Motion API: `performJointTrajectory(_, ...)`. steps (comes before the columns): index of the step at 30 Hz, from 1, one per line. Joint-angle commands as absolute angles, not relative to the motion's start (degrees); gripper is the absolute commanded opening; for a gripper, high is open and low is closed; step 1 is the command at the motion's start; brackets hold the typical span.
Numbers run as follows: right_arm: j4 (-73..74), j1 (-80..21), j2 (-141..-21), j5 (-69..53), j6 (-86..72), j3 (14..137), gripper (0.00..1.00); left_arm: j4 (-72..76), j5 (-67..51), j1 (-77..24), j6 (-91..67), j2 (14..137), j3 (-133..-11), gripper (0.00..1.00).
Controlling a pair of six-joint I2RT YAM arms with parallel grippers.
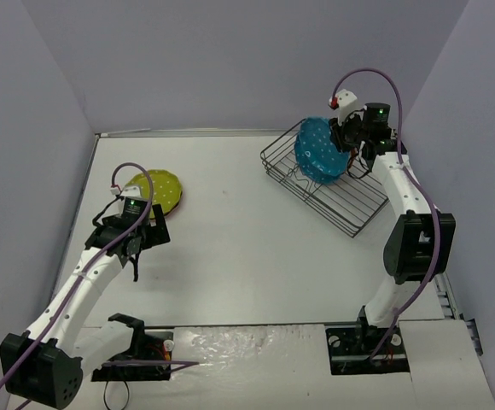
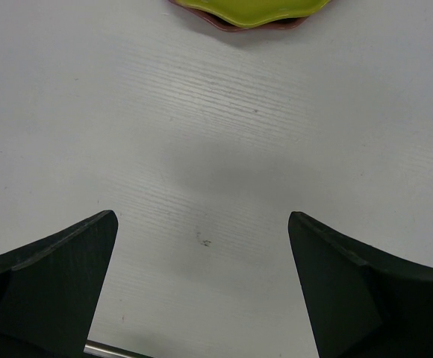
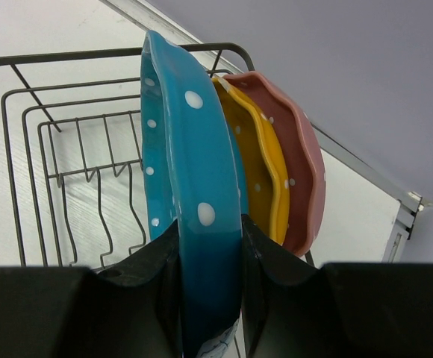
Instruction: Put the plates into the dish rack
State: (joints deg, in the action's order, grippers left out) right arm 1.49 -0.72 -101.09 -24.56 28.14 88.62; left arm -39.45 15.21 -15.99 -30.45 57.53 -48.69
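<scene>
Teal polka-dot scalloped plate (image 3: 190, 186), clamped on edge by the right gripper (image 3: 209, 276), is held upright in the black wire dish rack (image 3: 22, 97); lime green plate (image 1: 158, 190) is seen just ahead of the spread left gripper (image 2: 201, 246)

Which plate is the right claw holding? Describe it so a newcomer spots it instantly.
Find the black wire dish rack at far right of the table. Three plates stand on edge inside. The held one is the teal blue plate with white dots, pinched in the right claw, next to the orange plate, with the pink plate beyond.
</scene>
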Motion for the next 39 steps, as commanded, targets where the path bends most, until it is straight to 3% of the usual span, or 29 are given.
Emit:
performJointTrajectory(1,-9.32,-0.35,-99.14,-26.0,29.29,92.59,0.0,-36.85,16.7,-15.56,-29.73,57.29,-50.13,0.97)
performJointTrajectory(17,-9.49,-1.76,-102.92,-25.93,30.0,89.46,0.01,-36.04,16.17,-15.29,-30.23,58.53,-49.31,0.97)
performJointTrajectory(30,-9.56,-5.99,-103.29,-23.27,30.61,84.28,0.12,-36.14,16.26,-15.21,-30.82,58.27,-49.33,0.97)
performJointTrajectory(35,-9.56,-6.48,-103.61,-22.65,29.85,83.15,0.22,-36.21,16.21,-15.21,-31.84,58.2,-49.41,0.97)
performJointTrajectory(39,-9.67,-6.86,-102.13,-20.92,27.44,83.03,0.55,-36.48,14.82,-15.12,-33.91,58.63,-49.9,0.97)
